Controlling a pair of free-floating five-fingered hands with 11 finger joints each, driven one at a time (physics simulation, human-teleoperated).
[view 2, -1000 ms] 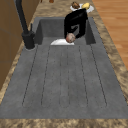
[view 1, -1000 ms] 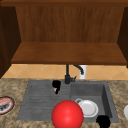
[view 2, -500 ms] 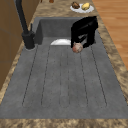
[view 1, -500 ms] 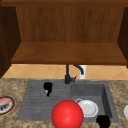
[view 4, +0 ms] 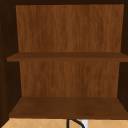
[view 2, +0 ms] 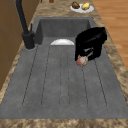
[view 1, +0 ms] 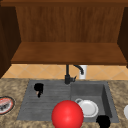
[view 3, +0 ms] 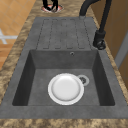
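Left hand (view 2: 90, 42): your fingers are curling round a small pinkish ball (view 2: 82, 61), holding it just above the sink's draining board (view 2: 62, 82)
Right hand (view 1: 38, 88): hanging idle
Progress: you are judging the ball lifted, not yet set down

cabinet: open wooden wall cabinet (view 4: 67, 75), two shelves, upper frame
wall: tan tiles (view 1: 37, 71)
counter: speckled stone (view 1: 12, 86)
floor: wood planks (view 2: 115, 15)
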